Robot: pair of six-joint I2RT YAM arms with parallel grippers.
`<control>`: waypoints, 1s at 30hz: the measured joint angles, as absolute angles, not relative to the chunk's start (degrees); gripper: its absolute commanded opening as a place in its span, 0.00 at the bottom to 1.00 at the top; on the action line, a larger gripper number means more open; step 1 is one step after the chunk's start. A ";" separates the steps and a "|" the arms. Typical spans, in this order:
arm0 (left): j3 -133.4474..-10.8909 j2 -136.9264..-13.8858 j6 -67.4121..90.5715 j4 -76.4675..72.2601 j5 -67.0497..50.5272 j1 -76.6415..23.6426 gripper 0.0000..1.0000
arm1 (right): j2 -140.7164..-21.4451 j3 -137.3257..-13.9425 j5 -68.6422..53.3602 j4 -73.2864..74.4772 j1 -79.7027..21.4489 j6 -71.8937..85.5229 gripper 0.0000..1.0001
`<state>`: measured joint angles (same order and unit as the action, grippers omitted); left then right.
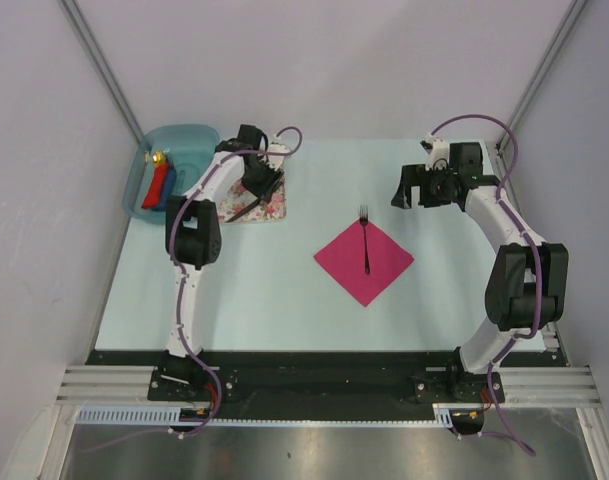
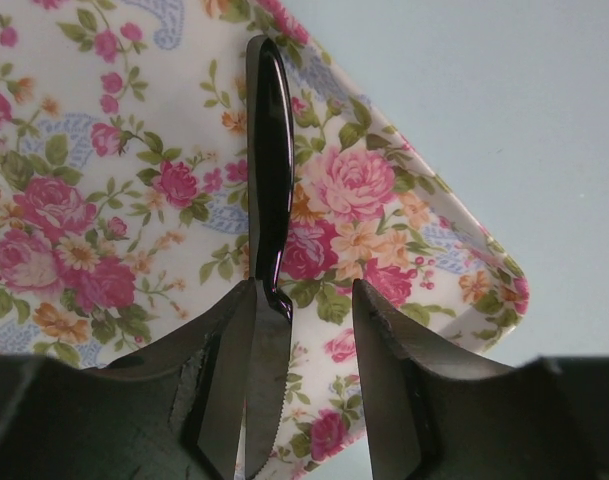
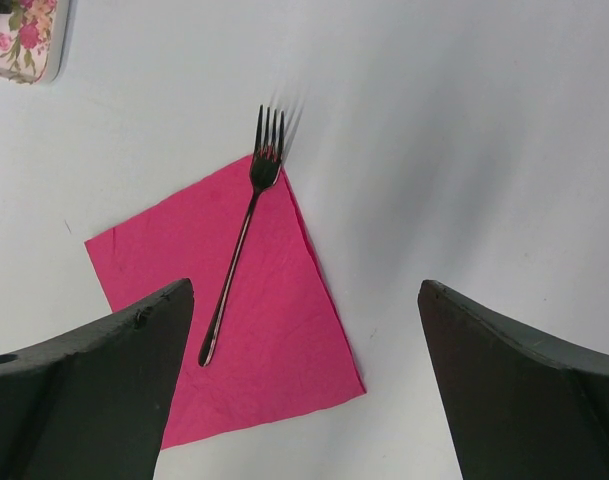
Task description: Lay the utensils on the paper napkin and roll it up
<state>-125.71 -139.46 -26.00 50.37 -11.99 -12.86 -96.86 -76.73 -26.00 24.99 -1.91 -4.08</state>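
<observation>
We look down on a pale mint tabletop (image 1: 284, 310) closed in by plain whitish-lilac panels: the left wall (image 1: 34, 200), the far wall (image 1: 314, 60) and the right wall (image 1: 594, 200). Aluminium struts (image 1: 99, 60) slant up from the far corners. Along the near edge lie a black strip (image 1: 324, 358), an aluminium rail (image 1: 114, 380) and a brushed metal sheet (image 1: 314, 455). The light is soft and even.

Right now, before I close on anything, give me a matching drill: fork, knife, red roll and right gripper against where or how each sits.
1. fork
2. knife
3. red roll
4. right gripper

A. in the blue tub
B. on the floral tray, between the jaws of the left gripper
C. on the pink napkin
D. open, holding nothing

Pairs: 1-C, 2-B, 3-A, 4-D
</observation>
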 measured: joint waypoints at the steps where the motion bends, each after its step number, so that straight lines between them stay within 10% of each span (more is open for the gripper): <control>1: -125.71 -139.72 -26.00 50.33 -11.92 -12.78 0.47 | -96.86 -76.73 -25.98 25.02 -1.91 -4.05 1.00; 17: -126.28 -142.23 -25.54 48.10 -11.51 -11.14 0.36 | -96.86 -76.73 -24.93 24.99 -3.51 -3.44 1.00; 30: -127.44 -142.74 -25.96 48.18 -12.53 -10.61 0.00 | -96.92 -76.73 -24.27 24.99 -3.46 -3.22 1.00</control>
